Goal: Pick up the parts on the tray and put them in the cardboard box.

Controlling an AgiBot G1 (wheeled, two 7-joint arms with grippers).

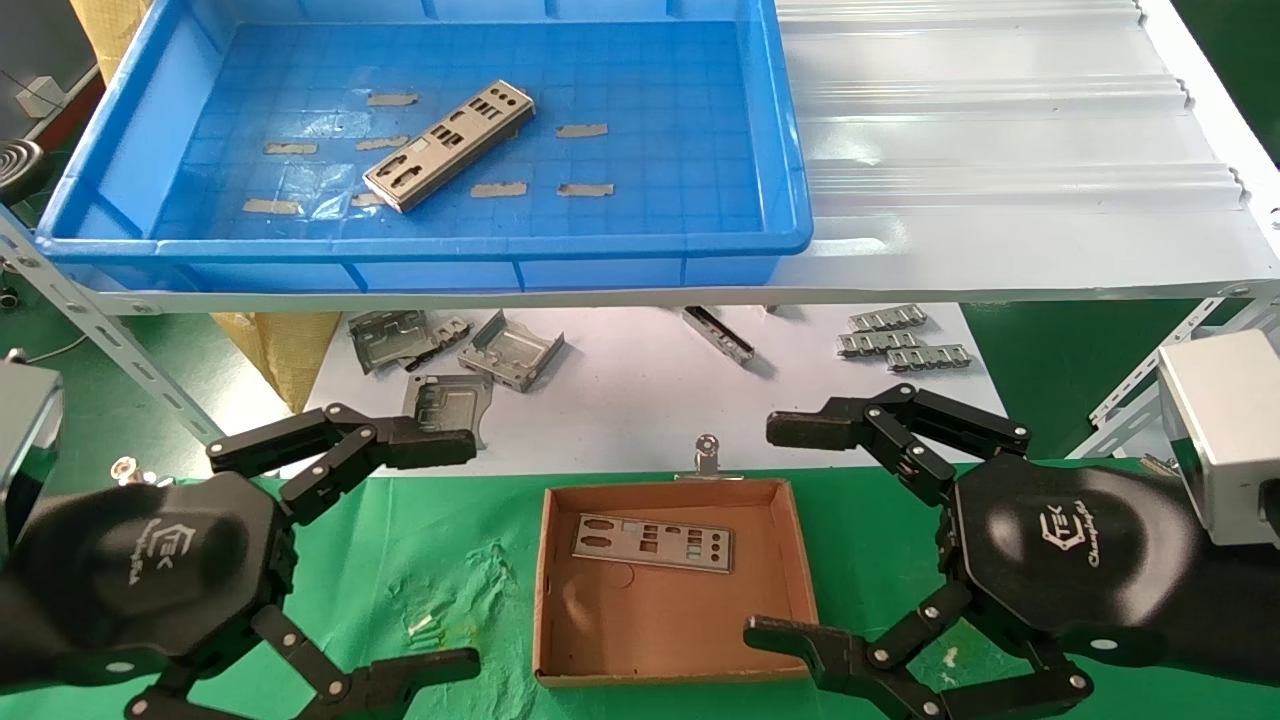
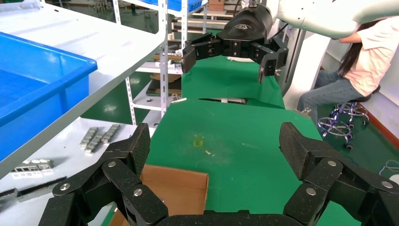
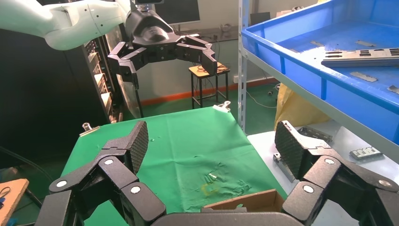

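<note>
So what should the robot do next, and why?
Probably reach the left claw up to the metal plate lying in the blue tray. One plate already lies in the cardboard box, and both the left and right claw are open and empty beside the box, with the tray plate nearer the left side.

Lots of clutter under the shelf: bent grey brackets (image 1: 455,355) scattered on the white sheet (image 1: 620,390), a few linked clip strips (image 1: 900,340) off to the right, and a binder clip (image 1: 707,455) pinning the green cloth (image 1: 440,560).
</note>
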